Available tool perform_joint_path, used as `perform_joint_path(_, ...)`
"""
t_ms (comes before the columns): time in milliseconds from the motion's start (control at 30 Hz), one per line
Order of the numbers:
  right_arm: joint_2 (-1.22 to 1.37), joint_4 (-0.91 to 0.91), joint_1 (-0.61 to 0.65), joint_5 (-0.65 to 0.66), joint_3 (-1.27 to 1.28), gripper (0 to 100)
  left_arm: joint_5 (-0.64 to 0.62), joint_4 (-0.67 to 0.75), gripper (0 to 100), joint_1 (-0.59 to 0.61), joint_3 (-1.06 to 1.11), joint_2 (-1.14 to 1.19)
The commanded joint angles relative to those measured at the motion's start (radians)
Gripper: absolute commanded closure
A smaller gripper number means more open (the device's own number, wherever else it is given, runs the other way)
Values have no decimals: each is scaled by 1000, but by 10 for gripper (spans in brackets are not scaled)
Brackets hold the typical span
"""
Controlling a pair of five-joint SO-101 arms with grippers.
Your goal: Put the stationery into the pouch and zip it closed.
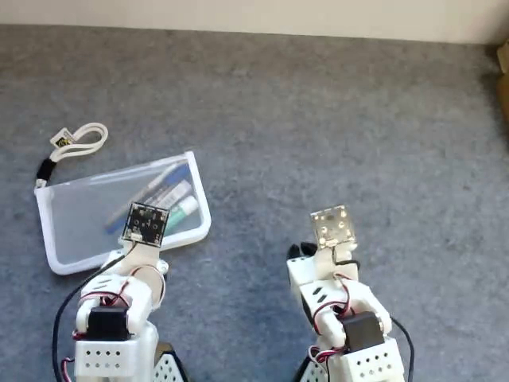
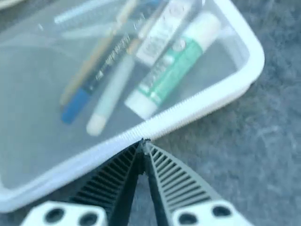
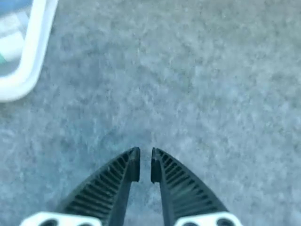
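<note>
Hovering right gripper (image 3: pixel 146 165): low over the grey carpeted surface (image 1: pixel 358 119), fingers almost together with only a thin slit between the tips and nothing in it; one corner of the pouch's white rim lies well off to its side.
Left gripper (image 2: pixel 142 142): fingers pressed flat together, tips right at the zip (image 2: pixel 188 110) on the pouch's near edge; whether a zip pull is pinched between them cannot be told.
Pouch (image 1: pixel 79 219): clear with a white border, lying flat on the carpet in front of the left arm, slightly skewed.
Stationery (image 1: pixel 163 199): inside the pouch, bunched toward its right half. There is a glue stick (image 2: pixel 174 70) with a green label, a blue pen (image 2: pixel 101 70), a pale marker (image 2: pixel 110 96) and a white-labelled stick (image 2: pixel 160 35), all roughly parallel.
Strap (image 1: pixel 83 139): a white loop joined by a dark link at the pouch's far left corner, lying on the carpet beyond it.
</note>
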State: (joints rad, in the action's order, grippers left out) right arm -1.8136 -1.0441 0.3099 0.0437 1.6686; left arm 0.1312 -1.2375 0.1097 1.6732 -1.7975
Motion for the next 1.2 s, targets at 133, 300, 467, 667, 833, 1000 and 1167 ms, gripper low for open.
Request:
perform_joint_path(133, 2, -128, -12, -2, 114, 961, -8, -61, 993, 7, 24, 4)
perform_joint_path(300, 1, -177, -12, -2, 114, 961, -6, -61, 993, 5, 24, 4)
perform_joint_path(467, 1, -177, -12, -2, 114, 961, -8, -58, 993, 5, 24, 4)
perform_joint_path(667, 1, -177, -12, -2, 114, 961, -8, -61, 993, 10, 24, 4)
perform_joint_path(833, 1, -177, -12, -2, 114, 961, -8, -61, 993, 7, 24, 4)
perform_joint_path(1000, 1, -177, -12, -2, 114, 961, -8, -61, 993, 7, 24, 4)
perform_joint_path(1167, 1, -177, -12, -2, 114, 961, -8, -61, 993, 7, 24, 4)
